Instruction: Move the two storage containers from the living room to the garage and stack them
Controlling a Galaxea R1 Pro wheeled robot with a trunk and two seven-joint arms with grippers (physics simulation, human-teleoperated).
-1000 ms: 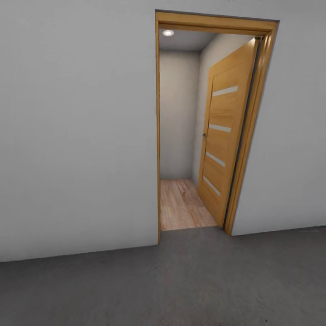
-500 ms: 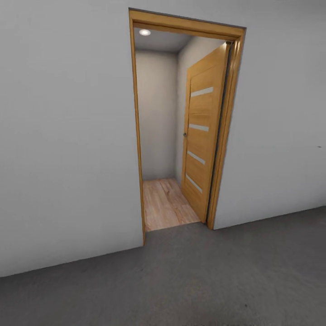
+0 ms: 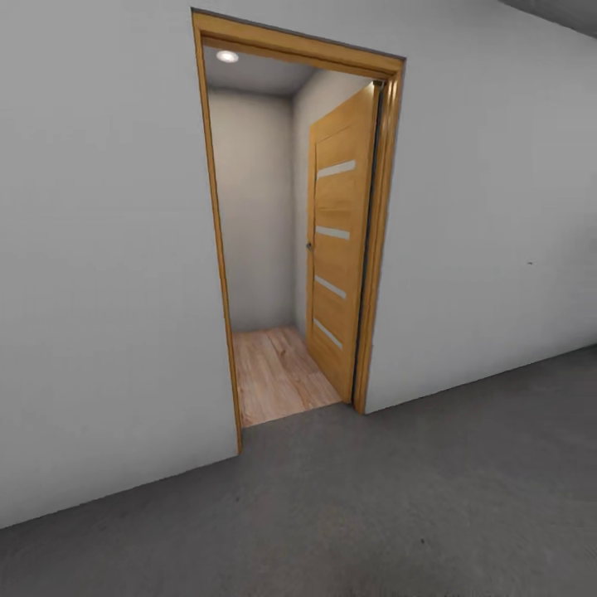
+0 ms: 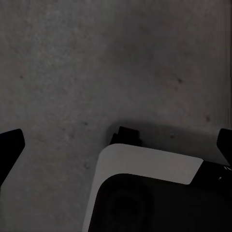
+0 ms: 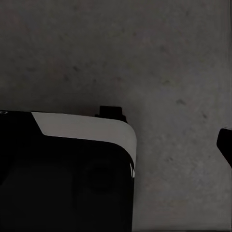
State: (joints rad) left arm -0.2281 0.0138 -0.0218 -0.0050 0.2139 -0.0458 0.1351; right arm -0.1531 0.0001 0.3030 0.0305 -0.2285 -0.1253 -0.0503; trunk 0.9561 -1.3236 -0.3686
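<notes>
**Robot faces an open doorway from the concrete-floored garage**

The head view looks at a plain white-grey wall of the garage, broken by a doorway with an orange-brown wooden frame. The orange-brown wooden door, with four pale horizontal strips set into it, is swung inward and stands along the right side of the passage, its small handle on the edge farthest from the frame. Beyond the threshold lies a short stretch of light wood plank flooring, closed off by a pale back wall, with a round ceiling light glowing above. On the near side of the threshold spreads the dark grey, speckled concrete floor, which runs along the foot of the wall to both sides of the doorway.

In the left wrist view, the left tool hangs above the same rough concrete floor; two dark fingertips show at opposite edges of the picture, set wide apart with nothing between them, so the tool is released. Part of the robot's white and black base sits under it.

In the right wrist view, one dark fingertip shows at the picture's edge over the concrete floor, beside the white and black base. Whether the right tool is released or clenched cannot be told. Where the two orange-red storage containers are cannot be told from these views.
</notes>
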